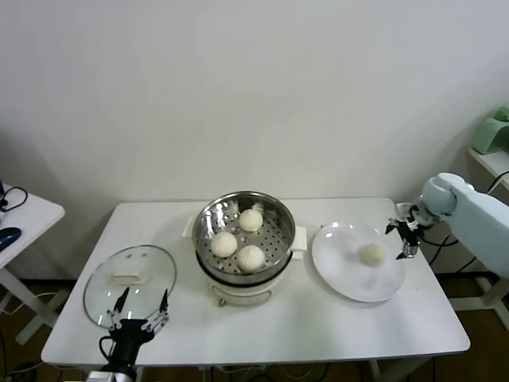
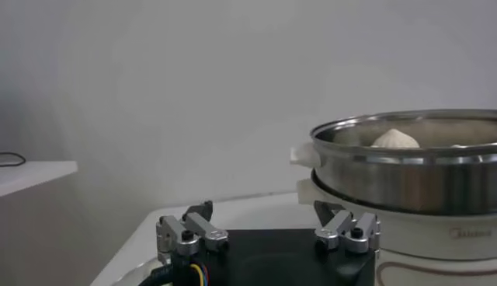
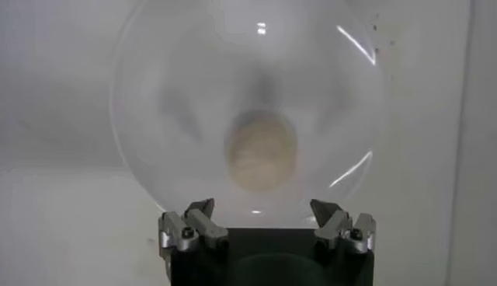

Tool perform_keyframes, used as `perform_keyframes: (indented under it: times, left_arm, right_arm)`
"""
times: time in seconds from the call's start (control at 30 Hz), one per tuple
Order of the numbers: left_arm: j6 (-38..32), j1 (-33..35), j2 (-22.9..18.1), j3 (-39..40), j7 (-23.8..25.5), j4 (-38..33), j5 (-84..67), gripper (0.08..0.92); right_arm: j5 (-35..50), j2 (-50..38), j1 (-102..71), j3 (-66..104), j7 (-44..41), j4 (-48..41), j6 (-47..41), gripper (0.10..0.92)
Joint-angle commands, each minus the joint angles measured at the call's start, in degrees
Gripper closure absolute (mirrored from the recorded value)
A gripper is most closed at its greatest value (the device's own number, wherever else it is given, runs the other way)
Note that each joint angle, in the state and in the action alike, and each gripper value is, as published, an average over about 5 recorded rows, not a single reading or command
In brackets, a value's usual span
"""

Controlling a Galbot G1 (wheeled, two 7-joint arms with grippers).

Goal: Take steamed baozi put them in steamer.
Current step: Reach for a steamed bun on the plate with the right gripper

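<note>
We see one round cream-white dough bun (image 1: 372, 255) left on the flat white plate (image 1: 338, 274); three sit in the shiny perforated steel steamer (image 1: 278, 216). Our right gripper (image 1: 403, 231), fingers spread, hangs beside the plate. Soft and light, it likely wants a gentle pinch across its domed sides. The left gripper (image 1: 141, 312) idles spread.

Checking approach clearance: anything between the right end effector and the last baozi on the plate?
Nothing visible. The right end effector hangs open at the plate's right edge, and the baozi lies alone on bare plate just beside it. The steamer to the left holds three buns with open space among them.
</note>
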Motion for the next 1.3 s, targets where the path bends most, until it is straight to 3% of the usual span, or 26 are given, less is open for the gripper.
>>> perform_keyframes:
  times: [0.03,0.93,1.13,1.3]
  left_arm:
    - [0.0,0.1,0.05,0.05,-0.01,0.43,0.27,0.177]
    - [0.86,-1.71,0.25,0.29,-0.16,1.6,0.29,0.177]
    - [0.84,-1.7,0.27,0.23,-0.17,1.66,0.28,0.177]
    - [0.84,-1.66,0.21,0.28,-0.17,1.59,0.29,0.177]
  right_arm:
    - [-4.55,6.17,-4.63,4.47,0.34,-6.84,1.27,0.203]
    - [-6.75,11.83,-3.51,6.21,-0.15,-15.28,2.76,0.205]
    - [-6.31,11.93,-3.63,6.25,-0.16,-15.3,2.69,0.286]
    - [-4.98,11.92,-3.59,6.18,-0.19,-15.43,2.24,0.307]
